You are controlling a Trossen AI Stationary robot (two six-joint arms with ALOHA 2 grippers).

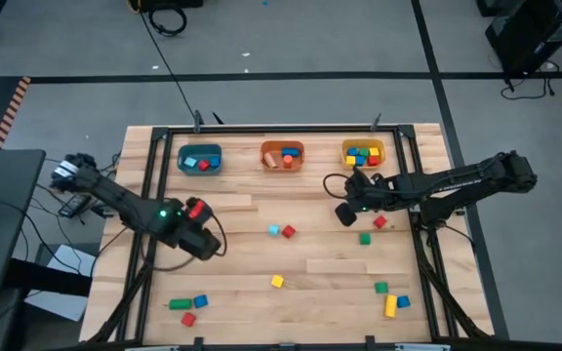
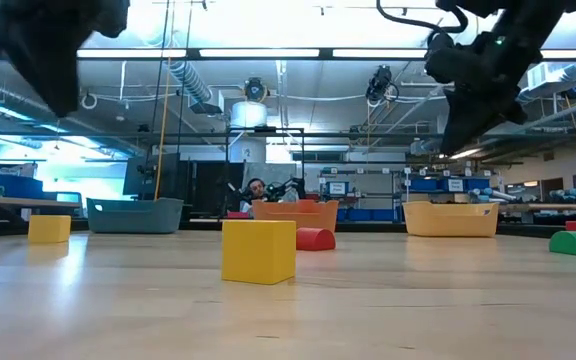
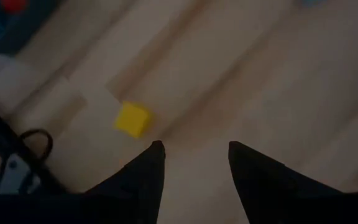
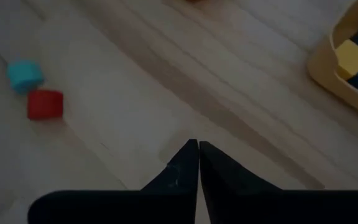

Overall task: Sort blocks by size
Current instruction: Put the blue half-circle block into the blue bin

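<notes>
Loose blocks lie flat on the wooden table: a light blue cube [image 1: 274, 230] beside a red one [image 1: 288, 232], a yellow cube [image 1: 277, 281], and more near the front corners. My left gripper [image 1: 208, 244] hangs open above bare wood left of the middle. Its wrist view shows another yellow cube [image 3: 132, 119] ahead of the fingertips [image 3: 194, 146], with nothing between them. My right gripper [image 1: 343, 215] is shut on nothing, above the table before the yellow bin [image 1: 363, 153]. Its wrist view [image 4: 197, 144] shows the light blue cube [image 4: 24, 74] and the red cube [image 4: 45, 104].
Along the far edge stand a teal bin [image 1: 199, 158], an orange bin [image 1: 282, 154] and the yellow bin, each with blocks inside. A red block [image 1: 380, 222] and a green one [image 1: 365, 238] lie near my right gripper. Black frame rails [image 1: 148, 185] run along the table's sides.
</notes>
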